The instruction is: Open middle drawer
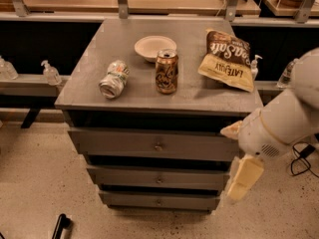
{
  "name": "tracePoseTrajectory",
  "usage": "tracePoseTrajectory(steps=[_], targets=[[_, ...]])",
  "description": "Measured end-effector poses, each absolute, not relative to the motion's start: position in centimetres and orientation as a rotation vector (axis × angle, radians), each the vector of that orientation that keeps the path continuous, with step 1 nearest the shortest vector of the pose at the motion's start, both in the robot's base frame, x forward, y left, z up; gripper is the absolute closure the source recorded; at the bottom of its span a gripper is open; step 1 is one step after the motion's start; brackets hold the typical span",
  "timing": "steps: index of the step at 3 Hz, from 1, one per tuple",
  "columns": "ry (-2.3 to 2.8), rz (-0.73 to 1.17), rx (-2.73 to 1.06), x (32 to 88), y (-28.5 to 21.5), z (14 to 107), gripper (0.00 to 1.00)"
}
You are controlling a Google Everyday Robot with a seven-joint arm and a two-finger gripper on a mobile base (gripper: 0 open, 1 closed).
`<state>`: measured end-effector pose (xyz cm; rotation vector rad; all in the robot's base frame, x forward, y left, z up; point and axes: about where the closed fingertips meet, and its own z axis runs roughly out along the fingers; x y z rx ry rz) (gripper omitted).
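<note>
Middle drawer [124,176]: grey, flat-fronted, second of three beneath the tabletop [94,49], under its front edge, between the top drawer [114,144] and the bottom drawer [129,200]. Looks shut.

Handling, by judgement: rigid, probably light, runs straight out on slides. The smooth front offers no purchase.

Hold: small round knob [159,179] at centre, the only grip point, and small enough to slip from a loose pinch.

Tool [242,179]: cream, hanging from the white arm [284,118] below the tabletop's front right corner, level with the middle drawer, beside the cabinet and apart from the knob. Wide or narrow cannot be told.

Room: bare floor [40,183] before the front edge, open for the pull. The top drawer sits close above the knob.

Tabletop stock: bowl [152,48] toward the back edge, upright can [166,71] at centre, toppled can [113,78] toward the left edge, chip bag [227,59] at the right edge. A jolt may roll the toppled can.
</note>
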<state>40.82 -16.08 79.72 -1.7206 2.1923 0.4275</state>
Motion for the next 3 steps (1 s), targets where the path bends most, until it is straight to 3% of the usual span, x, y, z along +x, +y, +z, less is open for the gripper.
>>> tracePoseTrajectory(steps=[3], targets=[[2.043,0.504,-1.705,38.9,-13.7,76.1,0.00]])
